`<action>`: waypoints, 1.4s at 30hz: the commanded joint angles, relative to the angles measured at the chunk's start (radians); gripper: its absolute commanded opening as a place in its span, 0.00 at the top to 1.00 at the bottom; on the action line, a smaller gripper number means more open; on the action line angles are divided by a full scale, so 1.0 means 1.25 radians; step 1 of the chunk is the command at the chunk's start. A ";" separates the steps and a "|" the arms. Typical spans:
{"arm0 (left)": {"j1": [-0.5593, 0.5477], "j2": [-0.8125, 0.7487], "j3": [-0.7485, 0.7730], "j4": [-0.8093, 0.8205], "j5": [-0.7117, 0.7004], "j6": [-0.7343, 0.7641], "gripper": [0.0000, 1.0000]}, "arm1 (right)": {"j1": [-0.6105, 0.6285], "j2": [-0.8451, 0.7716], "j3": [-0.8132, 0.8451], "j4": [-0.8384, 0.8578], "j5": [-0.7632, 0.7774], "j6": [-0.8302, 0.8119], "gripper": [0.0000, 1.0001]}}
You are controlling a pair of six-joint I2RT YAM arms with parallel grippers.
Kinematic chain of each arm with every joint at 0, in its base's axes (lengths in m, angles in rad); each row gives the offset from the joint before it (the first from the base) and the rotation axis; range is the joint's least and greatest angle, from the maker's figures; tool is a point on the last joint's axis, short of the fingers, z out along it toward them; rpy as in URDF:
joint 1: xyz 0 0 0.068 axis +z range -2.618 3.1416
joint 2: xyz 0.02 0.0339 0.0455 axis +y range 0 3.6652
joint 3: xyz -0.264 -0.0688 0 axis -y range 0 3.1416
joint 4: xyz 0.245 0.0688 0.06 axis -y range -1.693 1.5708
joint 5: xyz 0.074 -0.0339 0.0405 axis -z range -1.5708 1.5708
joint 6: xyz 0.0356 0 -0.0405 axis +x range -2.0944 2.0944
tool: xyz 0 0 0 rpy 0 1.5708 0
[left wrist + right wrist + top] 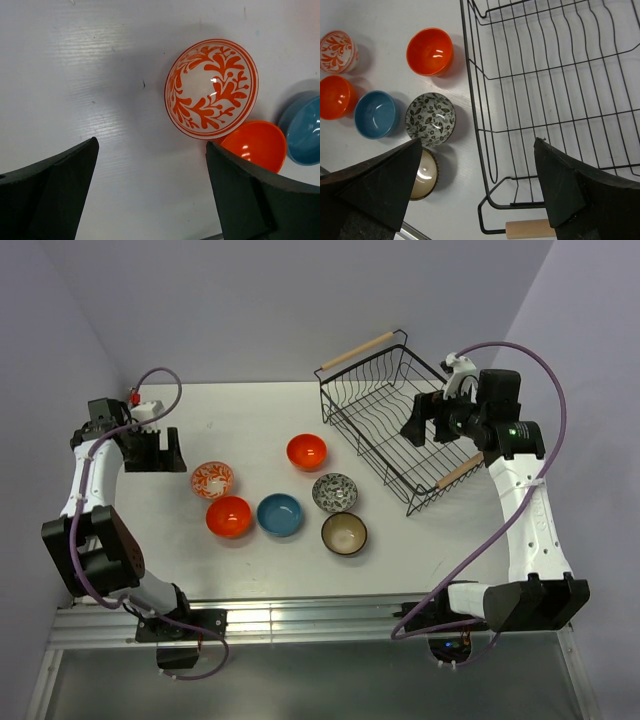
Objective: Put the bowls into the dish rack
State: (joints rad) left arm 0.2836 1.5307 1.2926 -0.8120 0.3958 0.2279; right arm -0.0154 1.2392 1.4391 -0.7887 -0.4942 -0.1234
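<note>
Your left gripper (152,187) sits spread wide near the orange-and-white bowl (211,88); right gripper (477,187) is spread too, over the dish rack (530,230) edge.

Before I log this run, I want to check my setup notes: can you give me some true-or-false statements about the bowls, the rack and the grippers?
1. The dish rack holds no bowl. True.
2. The blue bowl sits inside a plain orange bowl. False: it stands on the table beside it.
3. Both grippers are open. True: the left gripper and the right gripper have their jaws apart and hold nothing.
4. The right gripper hangs over the orange-and-white patterned bowl. False: it hangs over an edge of the dish rack. That bowl lies near the left gripper.
</note>
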 commanded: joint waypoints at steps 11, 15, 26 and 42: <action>0.000 0.135 -0.001 0.027 0.055 0.014 0.20 | 0.003 0.037 0.067 -0.008 -0.083 0.041 0.00; -0.011 0.172 -0.002 0.057 0.048 -0.018 0.24 | 0.001 0.043 0.073 -0.010 -0.100 0.053 0.00; -0.066 0.225 -0.009 0.133 0.026 -0.072 0.25 | 0.001 0.086 0.096 -0.016 -0.127 0.067 0.00; -0.097 0.284 -0.050 0.184 0.015 -0.090 0.51 | 0.001 0.104 0.080 0.044 -0.175 0.165 0.00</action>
State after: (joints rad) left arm 0.1688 1.8751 1.2327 -0.6083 0.4126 0.1162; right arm -0.0154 1.3647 1.5204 -0.7887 -0.6773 0.0364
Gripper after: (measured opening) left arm 0.512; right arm 0.997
